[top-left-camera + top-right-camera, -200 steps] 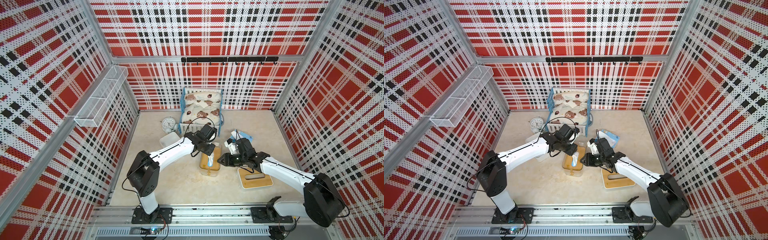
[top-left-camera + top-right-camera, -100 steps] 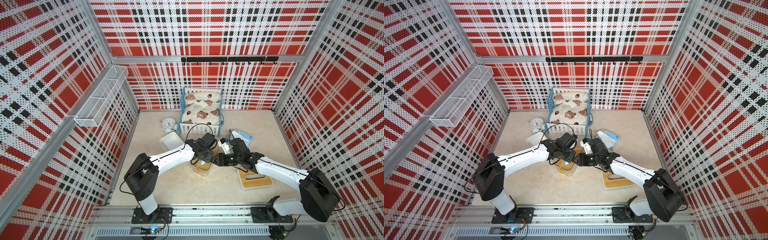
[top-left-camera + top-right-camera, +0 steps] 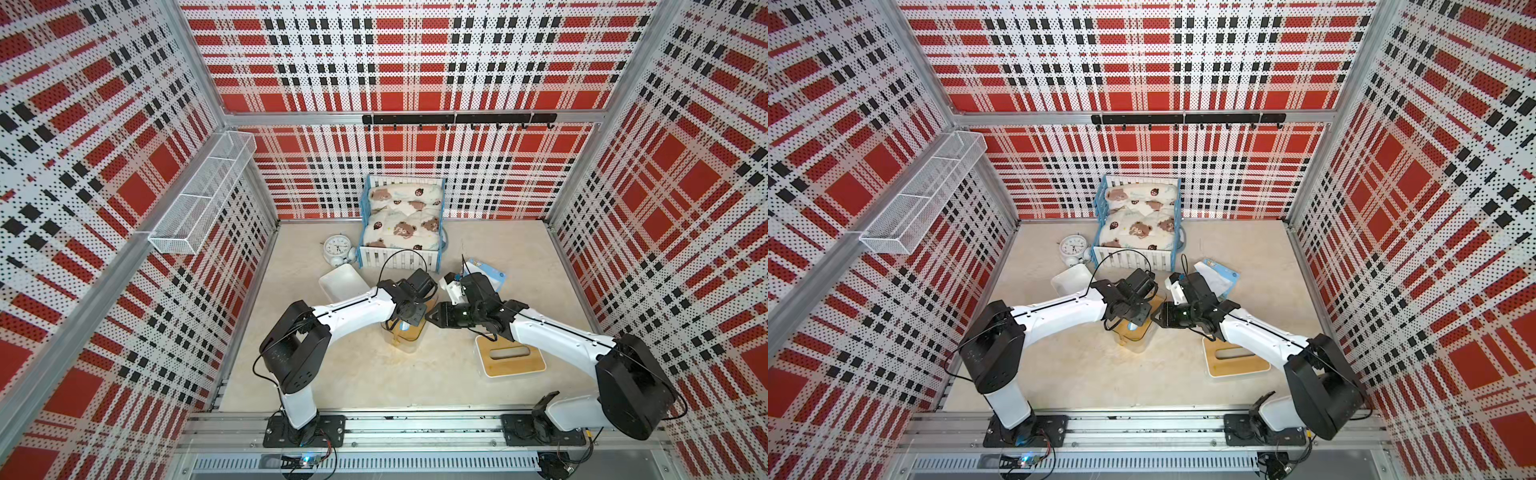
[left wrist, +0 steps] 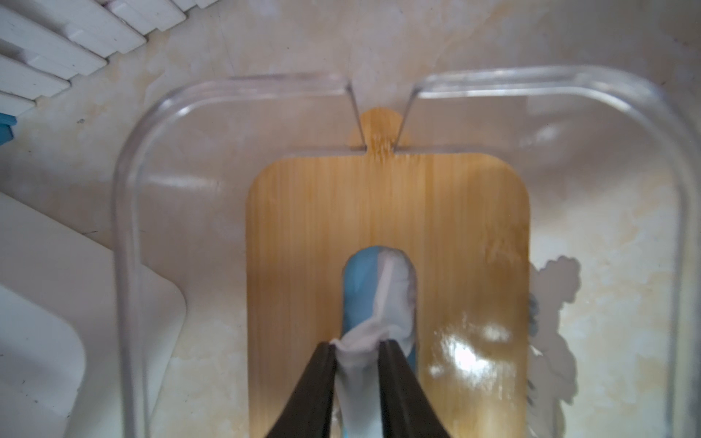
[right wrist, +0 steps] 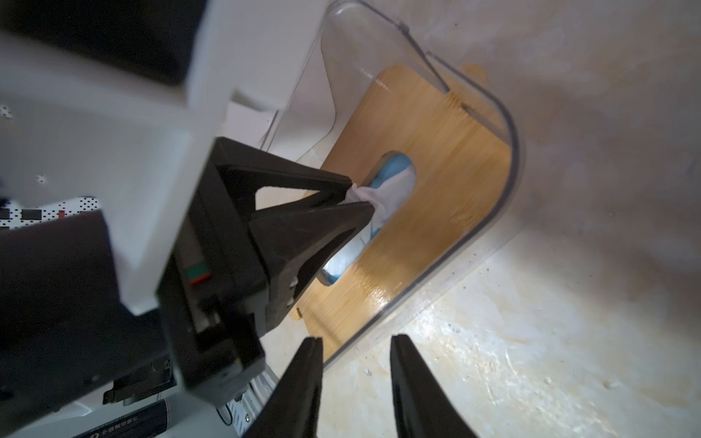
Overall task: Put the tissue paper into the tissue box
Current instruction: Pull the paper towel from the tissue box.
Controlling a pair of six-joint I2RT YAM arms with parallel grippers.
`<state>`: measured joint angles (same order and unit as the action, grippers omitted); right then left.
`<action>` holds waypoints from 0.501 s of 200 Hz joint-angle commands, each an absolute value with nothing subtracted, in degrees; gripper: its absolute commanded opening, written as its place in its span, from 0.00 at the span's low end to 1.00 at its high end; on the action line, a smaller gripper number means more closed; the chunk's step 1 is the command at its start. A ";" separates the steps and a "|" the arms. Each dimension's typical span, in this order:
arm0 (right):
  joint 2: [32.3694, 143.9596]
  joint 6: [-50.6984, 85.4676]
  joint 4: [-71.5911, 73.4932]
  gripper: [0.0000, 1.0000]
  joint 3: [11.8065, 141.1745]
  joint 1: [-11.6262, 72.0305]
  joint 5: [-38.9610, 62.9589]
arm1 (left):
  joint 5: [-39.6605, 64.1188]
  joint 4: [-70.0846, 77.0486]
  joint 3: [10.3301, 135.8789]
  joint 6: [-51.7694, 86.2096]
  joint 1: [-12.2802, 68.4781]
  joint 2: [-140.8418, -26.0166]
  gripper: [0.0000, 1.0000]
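The tissue (image 4: 390,295) lies inside the clear box (image 4: 122,227), just below centre in both top views. A white sheet pokes up through the slot of the bamboo plate (image 4: 303,227). The left gripper (image 4: 357,345) is closing on that sheet. The right gripper (image 5: 356,339) hovers beside the box's rim, jaws narrowly apart and empty.

walls (image 3: 415,62): red-white-black plaid, dotted | tissue box (image 4: 129,227): clear, tan bamboo insert (image 4: 303,246) | tissue paper (image 4: 383,303) in box: white sheet, light-blue wrap | crib (image 3: 370,257) behind box: blue-white, bear-print bedding (image 3: 401,216) | clock (image 3: 337,248) behind box: white | lid (image 3: 515,368) beside box: tan, white rim
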<state>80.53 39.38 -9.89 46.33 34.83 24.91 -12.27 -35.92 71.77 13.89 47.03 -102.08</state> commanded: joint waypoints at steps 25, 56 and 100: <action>82.58 38.58 -10.55 0.35 48.69 34.02 24.18 | -12.14 -34.78 73.30 12.26 46.73 -103.98 0.08; 83.32 38.41 -11.28 0.35 49.45 34.01 22.57 | -8.82 -33.40 72.16 11.73 44.48 -101.89 0.01; 85.63 39.84 -10.71 0.35 50.81 34.01 21.90 | 3.55 -28.17 68.37 11.34 40.59 -98.25 0.00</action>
